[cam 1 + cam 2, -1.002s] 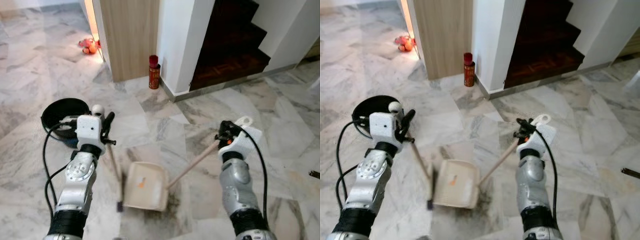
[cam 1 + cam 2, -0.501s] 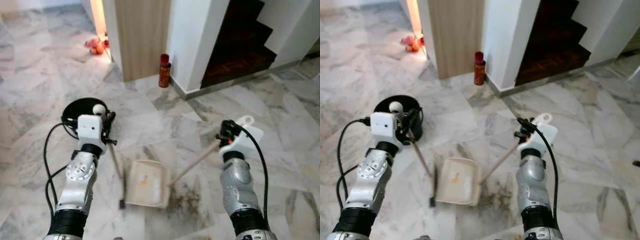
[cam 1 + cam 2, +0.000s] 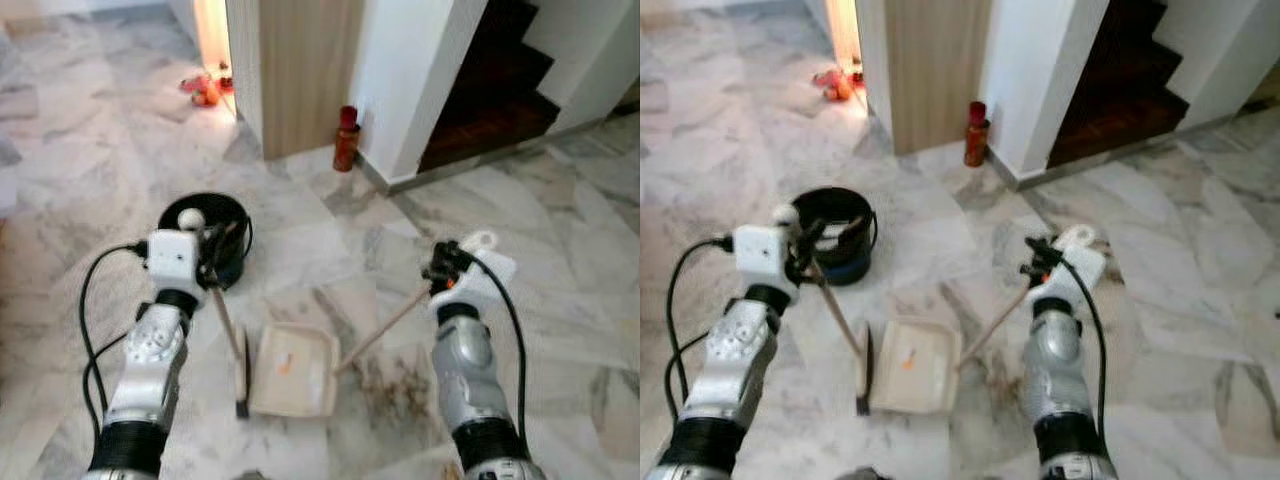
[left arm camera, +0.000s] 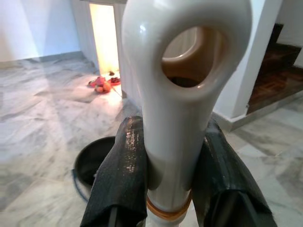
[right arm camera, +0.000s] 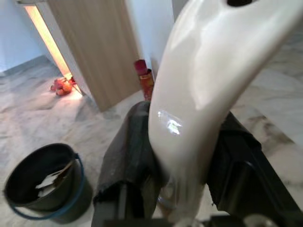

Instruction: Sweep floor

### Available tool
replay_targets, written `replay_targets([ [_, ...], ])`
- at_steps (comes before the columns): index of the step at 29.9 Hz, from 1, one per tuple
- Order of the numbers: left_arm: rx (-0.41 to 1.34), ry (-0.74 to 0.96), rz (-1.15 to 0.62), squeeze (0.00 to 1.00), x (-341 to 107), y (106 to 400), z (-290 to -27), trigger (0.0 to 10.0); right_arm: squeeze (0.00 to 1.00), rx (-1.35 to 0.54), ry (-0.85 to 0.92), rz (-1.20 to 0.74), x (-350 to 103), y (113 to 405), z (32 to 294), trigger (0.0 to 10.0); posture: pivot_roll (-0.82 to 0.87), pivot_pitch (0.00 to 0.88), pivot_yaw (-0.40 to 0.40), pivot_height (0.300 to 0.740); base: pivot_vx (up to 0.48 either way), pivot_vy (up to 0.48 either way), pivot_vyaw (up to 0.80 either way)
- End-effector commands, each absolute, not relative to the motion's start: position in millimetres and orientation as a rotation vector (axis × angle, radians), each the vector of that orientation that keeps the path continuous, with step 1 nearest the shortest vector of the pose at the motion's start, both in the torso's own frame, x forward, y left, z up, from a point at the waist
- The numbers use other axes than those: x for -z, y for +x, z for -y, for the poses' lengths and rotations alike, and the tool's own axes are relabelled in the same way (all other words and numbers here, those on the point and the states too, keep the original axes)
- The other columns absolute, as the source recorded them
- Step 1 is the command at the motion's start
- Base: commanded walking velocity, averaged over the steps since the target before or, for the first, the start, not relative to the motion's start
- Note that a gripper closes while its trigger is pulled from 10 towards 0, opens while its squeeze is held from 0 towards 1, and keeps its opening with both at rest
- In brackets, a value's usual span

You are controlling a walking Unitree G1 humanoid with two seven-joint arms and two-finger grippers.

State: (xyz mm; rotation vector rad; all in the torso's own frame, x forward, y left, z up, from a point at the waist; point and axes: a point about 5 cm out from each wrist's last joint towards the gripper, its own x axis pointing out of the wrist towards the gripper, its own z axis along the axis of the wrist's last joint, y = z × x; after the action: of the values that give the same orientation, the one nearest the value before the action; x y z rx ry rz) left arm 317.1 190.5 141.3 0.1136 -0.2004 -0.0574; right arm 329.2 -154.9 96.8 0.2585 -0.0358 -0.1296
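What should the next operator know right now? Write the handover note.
Left tool: shut on the brush handle, brush head on the floor at the dustpan's left edge.
Right tool: shut on the dustpan handle, pan flat on the floor between the arms.
Bin: ahead of the left arm, some scraps inside.
Done: a small orange bit lies in the pan.
Left: likely, empty the pan into the bin.

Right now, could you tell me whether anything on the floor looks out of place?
The dark patch beside the dustpan is just the marble's pattern, not dirt. An orange scrap already lies in the pan.
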Motion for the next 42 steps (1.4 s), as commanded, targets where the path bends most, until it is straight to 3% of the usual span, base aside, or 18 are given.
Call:
replay_targets([
  [1, 0.078, 0.131, 0.262, 0.0, -154.0, 318.5, -183.4, 10.0, 0.0, 0.141, 0.284, 0.08, -105.3, 331.2, 159.9, 10.0, -0.02, 0.096, -0.05, 0.74, 0.0, 0.0, 0.0],
  [7, 0.08, 0.133, 0.264, 0.0, -154.6, 318.9, -182.4, 10.0, 0.0, 0.132, 0.277, 0.083, -105.8, 331.3, 159.6, 10.0, -0.02, 0.096, -0.05, 0.74, 0.0, 0.0, 0.15],
  [17, 0.082, 0.132, 0.252, 0.0, -153.3, 319.2, -182.1, 10.0, 0.0, 0.129, 0.274, 0.082, -105.5, 331.4, 159.8, 10.0, -0.03, 0.093, -0.051, 0.74, 0.0, 0.0, 0.71],
  [33, 0.071, 0.139, 0.236, 0.0, -151.2, 319.6, -184.6, 10.0, 0.0, 0.123, 0.279, 0.075, -104.3, 331.2, 158.6, 10.0, -0.02, 0.098, -0.05, 0.74, 0.0, 0.0, 0.08],
  [42, 0.061, 0.147, 0.234, 0.0, -151.0, 319.8, -186.3, 10.0, 0.0, 0.11, 0.265, 0.08, -105.4, 331.2, 157.8, 10.0, -0.02, 0.099, -0.048, 0.74, 0.272, 0.0, 0.33],
])
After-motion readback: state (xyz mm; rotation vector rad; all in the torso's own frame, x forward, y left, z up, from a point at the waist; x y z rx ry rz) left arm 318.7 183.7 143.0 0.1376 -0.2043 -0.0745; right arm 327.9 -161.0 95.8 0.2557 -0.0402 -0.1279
